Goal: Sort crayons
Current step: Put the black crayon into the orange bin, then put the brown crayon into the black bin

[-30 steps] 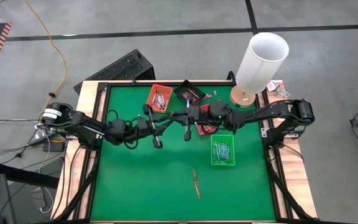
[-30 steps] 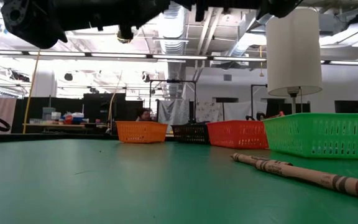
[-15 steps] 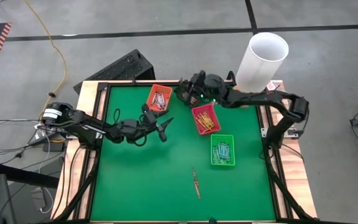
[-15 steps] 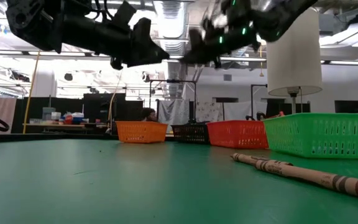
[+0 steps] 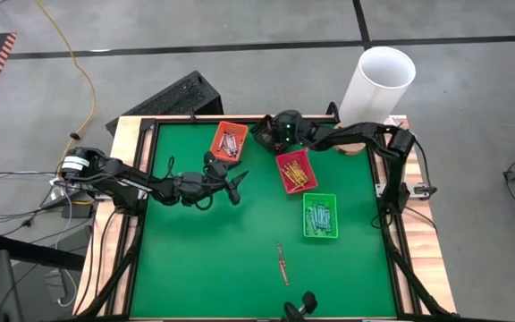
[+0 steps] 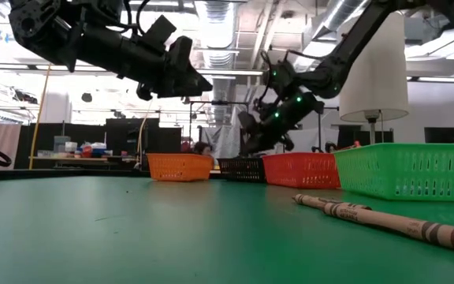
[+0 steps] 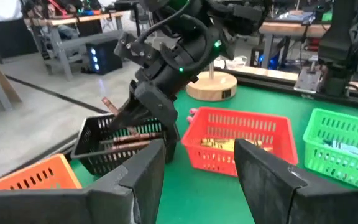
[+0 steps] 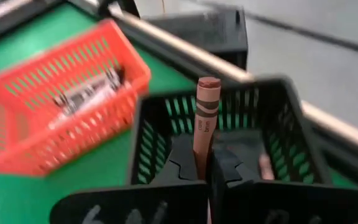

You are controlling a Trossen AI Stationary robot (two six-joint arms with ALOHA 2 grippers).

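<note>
My right gripper (image 5: 274, 134) is shut on a brown crayon (image 8: 205, 115) and hangs over the black tray (image 5: 266, 131) at the far edge. Several brown crayons (image 7: 132, 135) lie in that tray. Two more brown crayons lie end to end on the green mat toward the near edge. My left gripper (image 5: 236, 185) stands open and level above the mat, left of the red tray (image 5: 295, 172), with nothing between its fingers (image 7: 263, 177). My right gripper pinches the brown crayon's lower part (image 8: 201, 152) between its two fingers. The crayon lies along the fingers, and its free end (image 8: 208, 84) sticks out past their tips. The fingers slant down toward the table's far edge. The crayon is clear of the mat, above the black tray (image 8: 253, 124).
An orange tray (image 5: 229, 140), the red tray and a green tray (image 5: 319, 216) hold sorted crayons along the far and right part of the mat. A white tube on a wooden base (image 5: 378, 85) stands at the far right corner. Bare mat (image 5: 204, 259) spreads at the near left.
My right gripper has swung from the middle of the table toward the far edge and gone down over the black tray, carrying the brown crayon. My left gripper has opened and come down and has since kept still.
</note>
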